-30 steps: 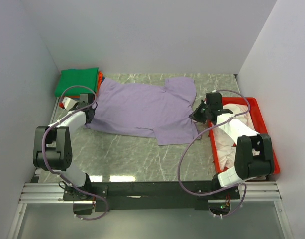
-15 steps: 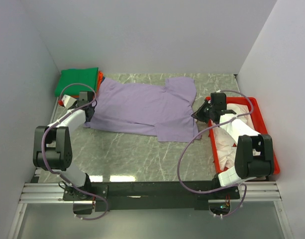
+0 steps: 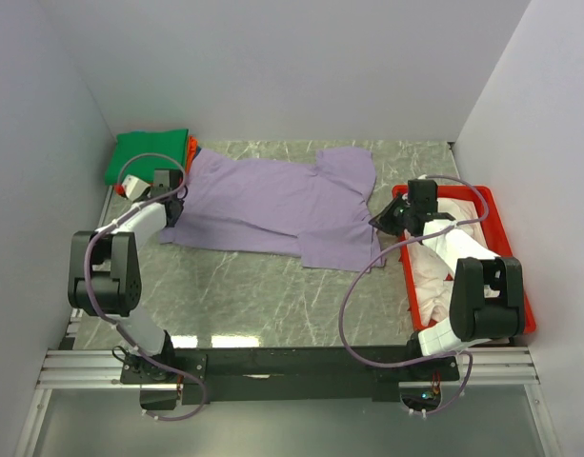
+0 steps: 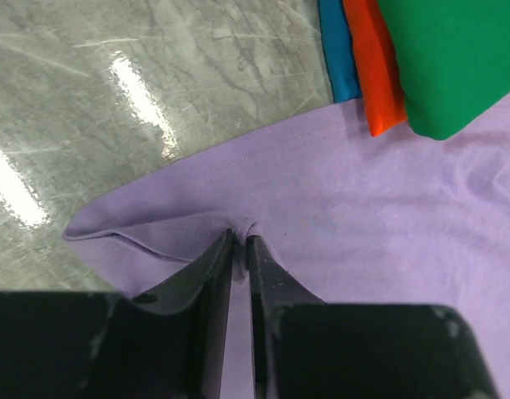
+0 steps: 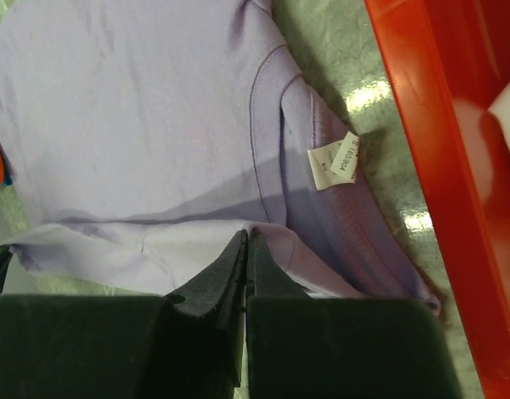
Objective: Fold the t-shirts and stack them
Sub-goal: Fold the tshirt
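1. Pulled farther apart since a second ago: left claw (image 3: 171,208) a bit toward the back, right claw (image 3: 377,221) toward the tray (image 5: 421,141), purple shirt (image 3: 272,205) lying flatter and straighter between them.
2. Back left corner: green shirt (image 3: 147,155) folded on top of a stack, orange shirt (image 4: 375,75) and blue shirt (image 4: 338,58) peeking out from under it in the left wrist view. Right up against the purple shirt's hem.
3. Left claw: pressed nearly together, pinching a little pucker of the purple shirt's edge near its left corner, low over the table (image 3: 253,286).
4. Middle: purple shirt spread out across the marbled table, hem to the left, collar to the right, one sleeve poking toward the back wall and the other toward the near edge.
5. Right claw: pressed tight together, nipping the purple shirt's edge by the collar, white label (image 5: 334,160) flipped out close to the fingertips.
6. Far right: red tray just beside the collar end, pale shirt (image 3: 427,276) crumpled up inside, right arm reaching across it.
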You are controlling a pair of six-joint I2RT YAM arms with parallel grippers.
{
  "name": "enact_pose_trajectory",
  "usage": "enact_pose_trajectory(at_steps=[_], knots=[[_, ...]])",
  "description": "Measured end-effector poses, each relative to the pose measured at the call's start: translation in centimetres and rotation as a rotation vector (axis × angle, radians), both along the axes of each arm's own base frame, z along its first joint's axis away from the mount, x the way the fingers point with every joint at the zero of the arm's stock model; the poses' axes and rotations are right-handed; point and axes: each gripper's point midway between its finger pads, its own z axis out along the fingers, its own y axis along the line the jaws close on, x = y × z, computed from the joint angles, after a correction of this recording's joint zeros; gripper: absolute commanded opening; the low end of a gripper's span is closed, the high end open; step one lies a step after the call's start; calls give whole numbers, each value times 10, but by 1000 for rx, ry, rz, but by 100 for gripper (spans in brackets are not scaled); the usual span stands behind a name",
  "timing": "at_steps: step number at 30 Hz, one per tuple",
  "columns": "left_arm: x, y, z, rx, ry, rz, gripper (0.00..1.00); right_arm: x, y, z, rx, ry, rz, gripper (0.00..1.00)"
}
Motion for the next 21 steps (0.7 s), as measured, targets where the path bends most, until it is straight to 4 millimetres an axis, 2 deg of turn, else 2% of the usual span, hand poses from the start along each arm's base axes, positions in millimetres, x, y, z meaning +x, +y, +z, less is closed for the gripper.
enact_pose_trajectory(at_steps=[3, 4, 5, 7, 12, 15, 18, 21], knots=[[3, -1, -4, 1, 12, -16, 32, 0, 2, -1, 9, 0, 9, 15], [3, -2, -6, 1, 17, -24, 37, 1, 3, -2, 13, 2, 10, 31], [4, -2, -6, 2, 20, -32, 49, 0, 3, -3, 16, 6, 14, 39], [6, -1, -6, 3, 19, -41, 62, 0, 4, -5, 17, 8, 22, 53], [7, 5, 4, 4, -1, -39, 75, 0, 7, -3, 20, 3, 32, 57], [2, 8, 25, 7, -48, -26, 78, -2, 15, 4, 12, -19, 52, 57], [-15, 9, 44, -3, -104, -4, 68, -15, 36, 15, 10, -61, 105, 56], [-35, 11, 39, -15, -111, 20, 60, -29, 56, 20, 14, -92, 158, 56]])
